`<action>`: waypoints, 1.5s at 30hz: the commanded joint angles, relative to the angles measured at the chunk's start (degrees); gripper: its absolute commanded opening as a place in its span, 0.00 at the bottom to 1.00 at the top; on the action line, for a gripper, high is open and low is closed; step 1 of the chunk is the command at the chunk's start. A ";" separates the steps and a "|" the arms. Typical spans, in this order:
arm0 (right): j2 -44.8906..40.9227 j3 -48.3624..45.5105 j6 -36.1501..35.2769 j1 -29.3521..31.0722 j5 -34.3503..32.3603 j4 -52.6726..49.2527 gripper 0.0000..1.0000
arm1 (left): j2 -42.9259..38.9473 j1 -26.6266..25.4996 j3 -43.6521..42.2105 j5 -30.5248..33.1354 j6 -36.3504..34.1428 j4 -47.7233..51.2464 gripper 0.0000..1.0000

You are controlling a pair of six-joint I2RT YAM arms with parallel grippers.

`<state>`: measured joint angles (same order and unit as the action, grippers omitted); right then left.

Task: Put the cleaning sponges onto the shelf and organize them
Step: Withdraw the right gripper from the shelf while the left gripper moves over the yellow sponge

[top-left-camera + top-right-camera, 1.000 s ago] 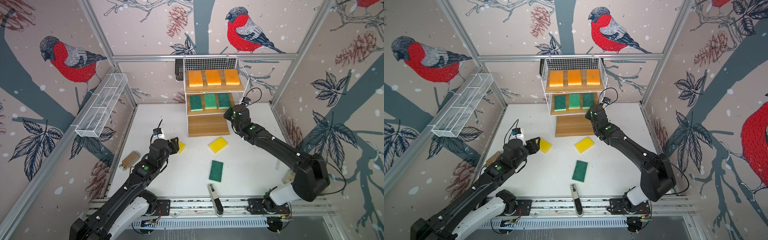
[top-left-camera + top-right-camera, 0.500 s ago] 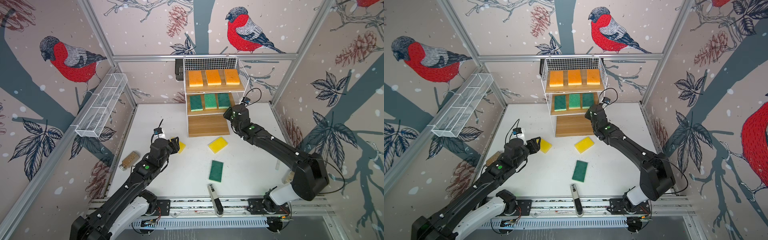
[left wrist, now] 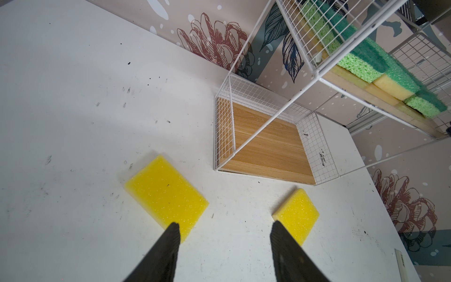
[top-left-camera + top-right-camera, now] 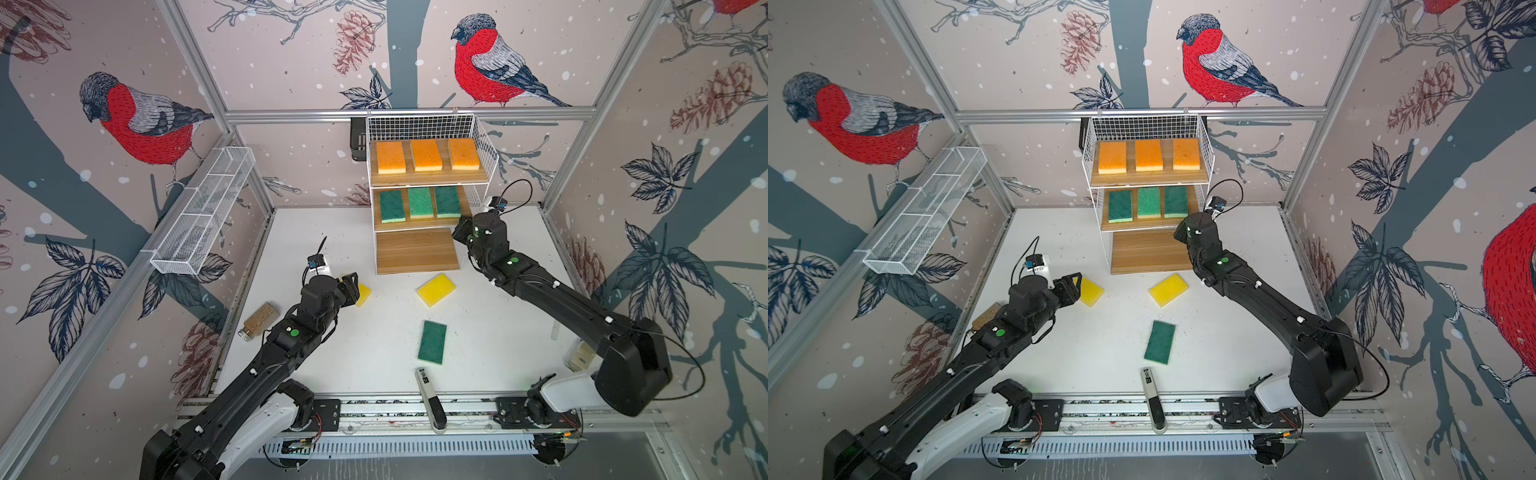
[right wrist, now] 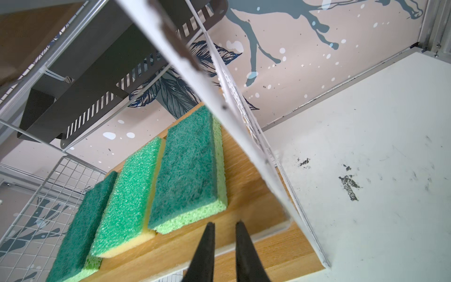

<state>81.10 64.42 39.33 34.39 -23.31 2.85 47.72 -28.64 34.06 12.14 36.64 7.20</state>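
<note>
A white wire shelf (image 4: 419, 126) at the back of the surface (image 4: 498, 332) holds three orange sponges (image 4: 426, 154) on its top board and three green sponges (image 4: 420, 202) on the middle board; two yellow sponges (image 4: 436, 289) and one green sponge (image 4: 432, 342) lie loose in front. The left fingers (image 3: 170, 234) are spread wide and empty above the surface, by a yellow sponge. The right fingers (image 5: 207, 234), a narrow gap apart and empty, are at the middle board's front edge.
</note>
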 commanded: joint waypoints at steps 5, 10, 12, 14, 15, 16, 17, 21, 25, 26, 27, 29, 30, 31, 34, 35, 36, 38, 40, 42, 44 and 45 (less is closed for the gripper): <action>-4.38 -2.31 -1.12 1.02 2.25 -1.92 0.37 | 0.93 0.00 1.60 3.36 -0.27 4.36 0.72; -8.19 -4.65 -2.97 1.47 3.52 -5.39 0.47 | 3.02 -0.01 1.25 4.35 0.17 6.27 0.73; -9.78 -5.81 -3.83 1.56 4.00 -7.20 0.54 | 3.94 0.04 0.96 4.72 0.76 6.75 0.74; -12.32 -7.46 -4.56 1.60 4.28 -8.61 0.60 | 4.93 0.06 0.87 4.97 1.62 7.38 0.76; -13.46 -8.41 -4.86 1.56 4.35 -9.25 0.63 | 5.46 0.04 0.72 5.20 2.18 7.69 0.77; -14.49 -9.35 -5.15 1.53 4.33 -9.67 0.65 | 5.98 0.02 0.73 5.64 2.87 8.22 0.79; -15.79 -10.43 -5.43 1.56 4.24 -10.11 0.67 | 6.51 0.02 0.73 6.26 3.92 8.82 0.81; -21.22 -15.35 -6.56 1.25 3.81 -10.35 0.75 | 8.26 0.03 -0.32 7.19 7.28 8.76 0.86; -25.89 -19.44 -7.11 0.14 4.36 -10.78 0.81 | 10.17 -0.10 -2.21 8.07 10.11 7.21 0.89; -26.91 -20.16 -7.27 -0.26 4.41 -11.15 0.82 | 10.81 -0.18 -2.55 8.24 10.86 6.87 0.89; -27.70 -20.82 -7.39 -0.74 4.71 -11.61 0.83 | 11.49 -0.18 -2.76 8.25 11.35 6.61 0.89; -28.93 -21.81 -7.58 -1.61 5.56 -12.32 0.84 | 12.81 -0.60 -2.88 8.31 12.12 6.12 0.90; -29.44 -22.35 -7.51 -2.16 6.11 -12.75 0.85 | 13.60 -1.12 -2.74 8.72 12.66 6.00 0.90; -29.82 -22.94 -7.38 -2.70 6.65 -13.13 0.85 | 14.25 -1.55 -2.60 9.16 13.06 5.84 0.90; -30.31 -24.95 -6.46 -4.00 8.28 -13.49 0.86 | 16.87 -4.06 -1.87 11.77 14.55 5.20 0.90; -30.30 -25.49 -6.22 -4.50 8.90 -13.50 0.87 | 17.83 -4.92 -1.81 12.29 15.17 4.89 0.90; -30.26 -26.10 -6.05 -4.83 9.35 -13.50 0.87 | 18.90 -5.42 -1.57 12.17 15.77 4.10 0.90; -30.11 -26.70 -5.93 -5.60 10.05 -13.60 0.87 | 20.85 -5.89 -1.23 11.40 16.49 2.84 0.91; -30.19 -26.98 -6.09 -6.24 10.70 -13.50 0.88 | 23.28 -6.42 -0.91 11.66 17.00 1.40 0.91; -30.29 -27.03 -6.34 -6.88 11.33 -13.65 0.88 | 26.25 -6.51 0.15 11.72 17.61 0.86 0.91; -30.54 -26.98 -6.60 -7.31 11.78 -13.89 0.89 | 29.21 -6.51 2.12 12.02 18.34 1.28 0.91; -30.71 -27.09 -6.64 -7.61 11.92 -13.99 0.89 | 30.71 -6.47 3.11 12.56 19.51 2.06 0.92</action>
<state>50.81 37.47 32.99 27.24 -12.86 -11.22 75.92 -35.11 35.31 22.74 53.63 10.50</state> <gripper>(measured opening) 0.892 0.912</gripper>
